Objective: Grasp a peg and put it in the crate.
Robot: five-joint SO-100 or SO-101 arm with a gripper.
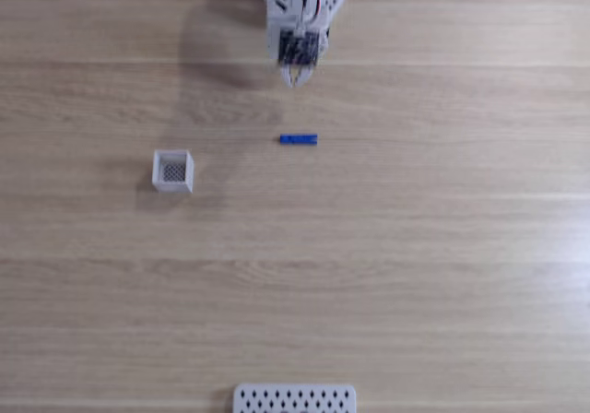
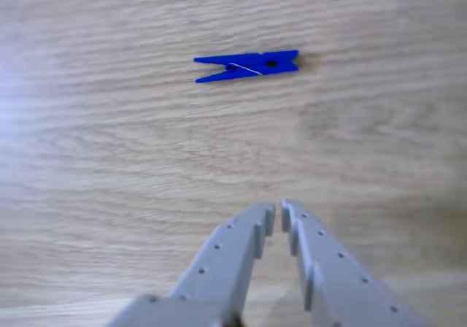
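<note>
The peg (image 1: 298, 139) is a small bright blue clothes peg lying flat on the wooden table near the middle of the fixed view. In the other view the peg (image 2: 246, 66) lies crosswise, well ahead of my fingertips. My gripper (image 1: 296, 78) hangs above the table just beyond the peg, near the top edge. Its grey fingers (image 2: 244, 243) nearly touch at the tips, so the gripper (image 2: 279, 212) is shut and holds nothing. The crate (image 1: 172, 171), a small white open-topped box with a dark mesh bottom, stands to the left of the peg.
A flat white plate with diamond-shaped holes (image 1: 294, 398) lies at the bottom edge of the fixed view. Bare wooden table (image 1: 415, 247) surrounds the peg and the crate on all sides.
</note>
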